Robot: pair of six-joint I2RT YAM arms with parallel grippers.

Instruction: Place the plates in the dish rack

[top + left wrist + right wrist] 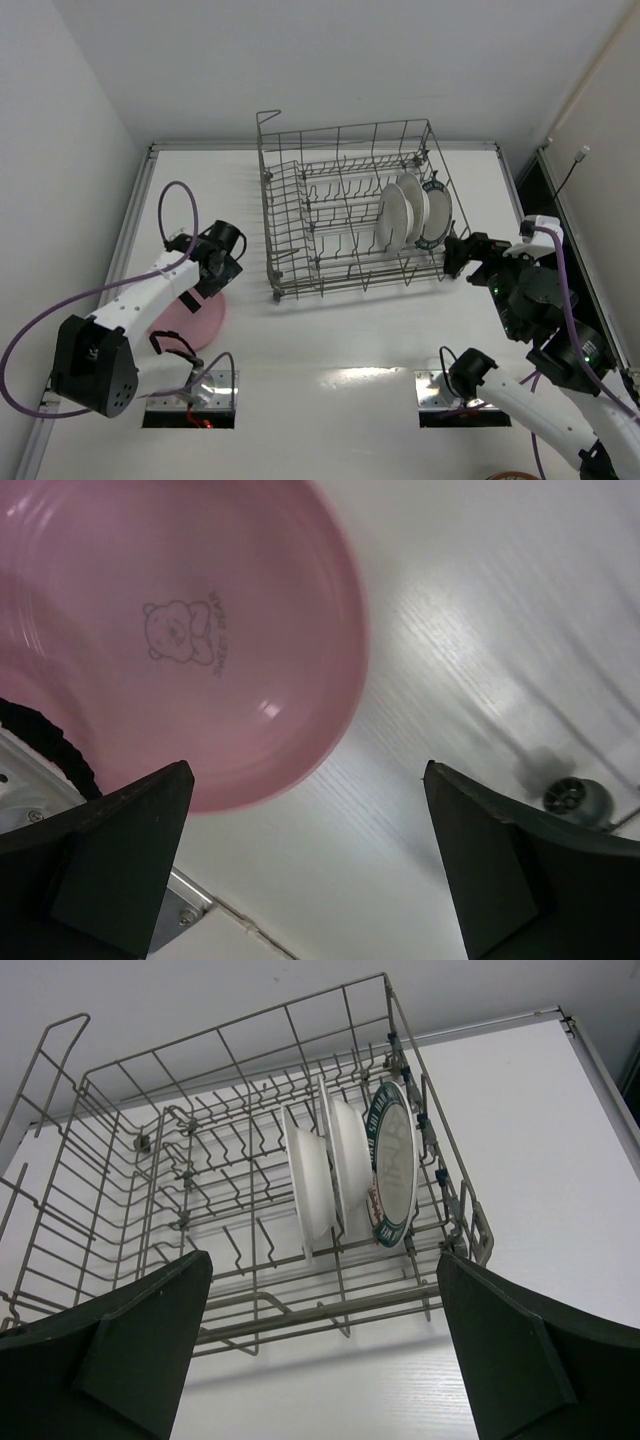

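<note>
1. The rack (268,200) sits toward 12 o'clock on the table (330,340).
2. Three plates stand on edge at its 3 o'clock end: two white plates (392,218) and, outermost, the teal plate (437,212).
3. The pink plate (195,318) lies flat at 8 o'clock, well apart from the rack.
4. The left gripper (310,860) hangs over the pink plate's rim, fingers wide apart and empty.
5. The right gripper (320,1350) is near the rack's 4 o'clock corner, fingers apart, holding nothing.
</note>
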